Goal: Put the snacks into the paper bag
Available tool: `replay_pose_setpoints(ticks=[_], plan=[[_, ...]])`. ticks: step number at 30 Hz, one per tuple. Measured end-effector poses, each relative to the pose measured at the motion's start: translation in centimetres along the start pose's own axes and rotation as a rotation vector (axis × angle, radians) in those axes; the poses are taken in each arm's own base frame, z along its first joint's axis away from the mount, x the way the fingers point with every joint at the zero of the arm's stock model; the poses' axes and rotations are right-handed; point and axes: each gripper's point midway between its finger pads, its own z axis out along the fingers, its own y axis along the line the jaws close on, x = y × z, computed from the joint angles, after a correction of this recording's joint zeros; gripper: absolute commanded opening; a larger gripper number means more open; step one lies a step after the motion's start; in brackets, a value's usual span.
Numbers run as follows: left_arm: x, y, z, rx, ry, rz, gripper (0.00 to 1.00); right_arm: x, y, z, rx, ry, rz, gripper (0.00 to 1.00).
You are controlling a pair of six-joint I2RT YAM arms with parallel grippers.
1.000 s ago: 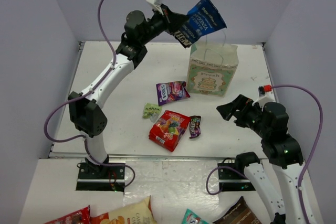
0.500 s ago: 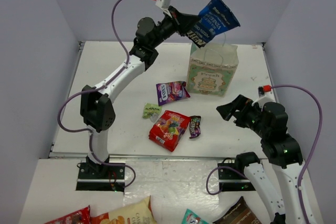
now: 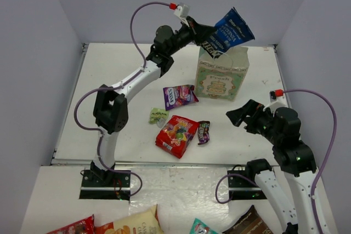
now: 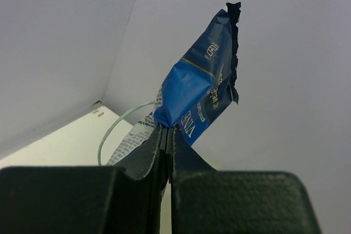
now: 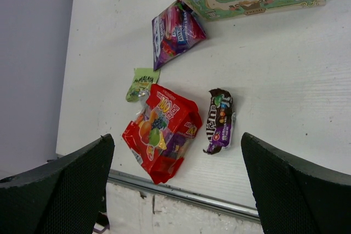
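The left end effector (image 3: 207, 36) was clamped on the middle of a side edge of the blue chip bag (image 3: 231, 27). It held the packet high and tilted over the open mouth of the paper bag (image 3: 222, 78), probably so it would drop inside on release. The packet's low end sat at about the rim. A thin loop handle (image 4: 112, 132) close by could snag it.

The right end effector (image 3: 237, 115) hovered over the worktop (image 3: 120, 80) near the paper bag's right side, its jaws apart and holding nothing.

4 snacks lay on the worktop in front of the paper bag. The purple candy pack (image 3: 180, 96) was just beside its left corner. The tiny green packet (image 3: 158, 115), red candy bag (image 3: 176, 134) and dark brown packet (image 3: 204, 132) were nearer the arms. None of them seemed to stand in the way of the drop. No silver foil packet showed.
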Motion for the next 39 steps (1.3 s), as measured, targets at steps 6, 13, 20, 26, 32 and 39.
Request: replay_pose_setpoints(ticks=[6,13,20,26,32,39], plan=[[2.6,1.6,-0.1,-0.044,0.069,0.007,0.00,0.0,0.0,0.0,-0.002,0.000,0.000,0.97],[3.5,2.3,-0.3,-0.074,0.107,0.036,0.31,0.0,0.1,0.0,-0.003,0.002,0.001,0.97],[3.2,1.7,-0.4,-0.073,0.116,0.039,0.68,0.5,-0.2,0.0,-0.001,0.008,0.003,0.97],[-0.3,-0.9,-0.8,-0.050,0.074,0.057,0.81,0.6,-0.1,-0.1,-0.010,0.016,0.003,0.97],[-4.7,-5.0,-3.7,-0.036,0.024,0.104,1.00,0.7,0.1,-0.4,-0.023,0.012,0.001,0.97],[-5.3,-7.0,-10.9,-0.111,0.030,0.150,1.00,0.9,0.1,-0.8,-0.026,0.010,0.000,0.97]])
